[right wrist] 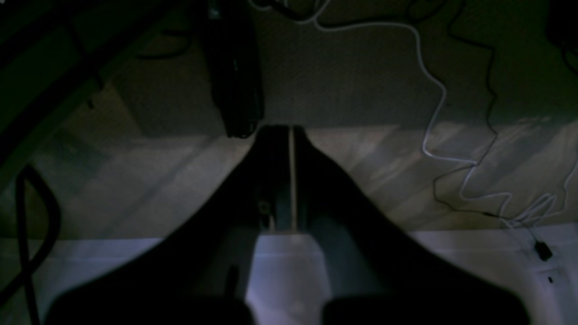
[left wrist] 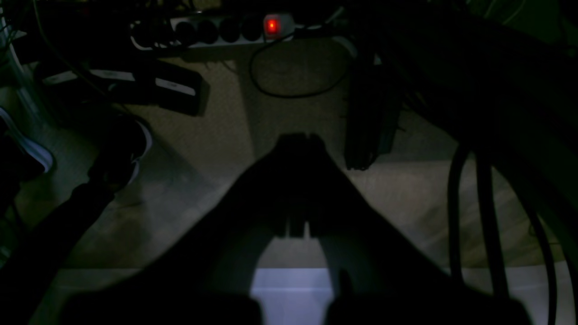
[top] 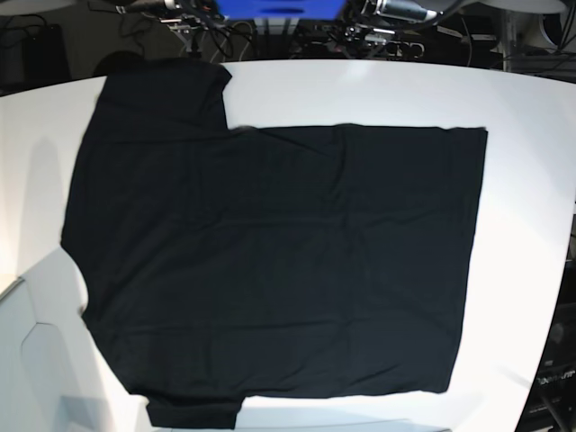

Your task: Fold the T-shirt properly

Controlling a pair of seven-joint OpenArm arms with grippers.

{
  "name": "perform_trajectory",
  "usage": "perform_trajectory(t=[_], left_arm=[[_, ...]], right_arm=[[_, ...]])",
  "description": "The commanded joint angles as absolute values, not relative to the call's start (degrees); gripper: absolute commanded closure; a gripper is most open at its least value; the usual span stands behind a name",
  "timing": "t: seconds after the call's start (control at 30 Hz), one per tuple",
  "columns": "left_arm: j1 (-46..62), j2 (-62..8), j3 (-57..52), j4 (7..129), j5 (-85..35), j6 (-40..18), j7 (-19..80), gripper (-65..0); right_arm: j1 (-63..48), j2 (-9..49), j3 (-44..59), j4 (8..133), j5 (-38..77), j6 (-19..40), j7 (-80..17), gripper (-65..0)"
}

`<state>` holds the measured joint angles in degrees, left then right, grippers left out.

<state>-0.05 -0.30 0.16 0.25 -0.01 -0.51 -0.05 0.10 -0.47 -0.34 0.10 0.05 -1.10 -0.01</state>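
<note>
White table (top: 531, 180) under flat T-shirt (top: 270, 261), long axis left-right, hem rightward; both pincers (left wrist: 300, 137) (right wrist: 289, 131) closed, empty.

— What sort of room are you working in?

— You're in a robotics lab or workshop. Ahead of the left gripper's (left wrist: 299, 137) closed jaws, a power strip (left wrist: 212, 31) with a lit red switch (left wrist: 272, 26) lies on the carpeted floor (left wrist: 216, 131), cables trailing around it.

— Anything else?

— Beyond the right gripper's (right wrist: 289, 131) jaws, white and black cords (right wrist: 435, 113) snake across the same floor. In the base view, your white table (top: 531, 99) is backed by tangled wiring and equipment (top: 297, 27).
</note>
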Motion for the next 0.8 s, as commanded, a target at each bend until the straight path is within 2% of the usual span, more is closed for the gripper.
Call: perform_trajectory(t=[0.0, 0.77], left_arm=[[-0.31, -0.4, 0.22, 0.13, 0.22, 0.22, -0.31, 0.0], [0.22, -0.4, 0.4, 0.04, 0.22, 0.22, -0.31, 0.0]], right_arm=[[-0.13, -0.31, -0.13, 0.0, 0.22, 0.31, -0.22, 0.0], [-0.31, -0.31, 0.04, 0.0, 0.22, 0.31, -0.13, 0.0]])
